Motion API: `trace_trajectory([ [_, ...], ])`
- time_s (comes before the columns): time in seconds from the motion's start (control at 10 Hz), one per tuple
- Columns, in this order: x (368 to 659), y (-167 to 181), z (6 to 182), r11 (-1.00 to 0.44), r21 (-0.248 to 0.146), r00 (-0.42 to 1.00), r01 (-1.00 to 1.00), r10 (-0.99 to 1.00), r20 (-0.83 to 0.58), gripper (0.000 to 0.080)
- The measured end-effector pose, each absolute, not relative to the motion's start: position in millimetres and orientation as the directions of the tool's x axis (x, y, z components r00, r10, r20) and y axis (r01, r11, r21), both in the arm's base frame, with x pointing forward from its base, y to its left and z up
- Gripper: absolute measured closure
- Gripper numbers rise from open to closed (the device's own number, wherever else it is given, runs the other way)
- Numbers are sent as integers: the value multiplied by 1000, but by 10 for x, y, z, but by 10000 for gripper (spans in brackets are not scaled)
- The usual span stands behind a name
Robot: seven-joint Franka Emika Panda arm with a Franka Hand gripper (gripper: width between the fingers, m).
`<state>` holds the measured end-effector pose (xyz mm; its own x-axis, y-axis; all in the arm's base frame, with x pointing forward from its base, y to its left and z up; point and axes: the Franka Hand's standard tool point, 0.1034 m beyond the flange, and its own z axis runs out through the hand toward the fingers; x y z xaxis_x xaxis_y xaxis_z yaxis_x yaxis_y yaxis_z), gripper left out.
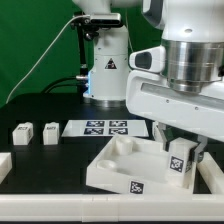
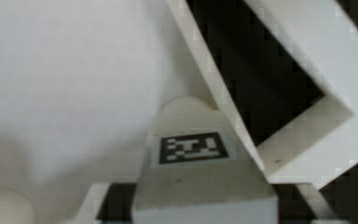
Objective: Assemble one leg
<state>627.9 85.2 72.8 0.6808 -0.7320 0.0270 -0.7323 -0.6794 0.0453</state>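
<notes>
Gripper (image 1: 179, 152) clamped on leg (image 1: 179, 163), over tray (image 1: 112, 170) corner at 4 o'clock; advice: keep leg upright, centre over recess, descend slowly.

The leg (image 1: 179, 160) was white, its tag a black-and-white square pattern; in the wrist view that tag sat on the pale leg (image 2: 195, 150) face. The tray (image 1: 120, 168) was white, with a small black-and-white tag on its front edge. Two spare blocks (image 1: 22, 132) (image 1: 50, 131) were white with dark marks. The marker board (image 1: 106, 127) was white, printed with black square tags. The counter (image 1: 50, 165) was black, the backdrop (image 1: 35, 40) green. The claw (image 1: 182, 152) was dark beneath a white and silver arm (image 1: 185, 60).
</notes>
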Motion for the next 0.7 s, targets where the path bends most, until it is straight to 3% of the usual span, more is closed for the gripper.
trace_trajectory([
  [0.2,6267,809,722,-663,57,665,-746,-746,30,489],
  [0.3,6266,814,720,-663,57,665,-746,-746,30,292],
  [0.4,6265,813,719,-663,57,665,-746,-746,30,292],
  [0.5,6265,813,717,-663,57,665,-746,-746,29,180],
  [0.7,6263,813,714,-663,57,665,-746,-746,29,159],
])
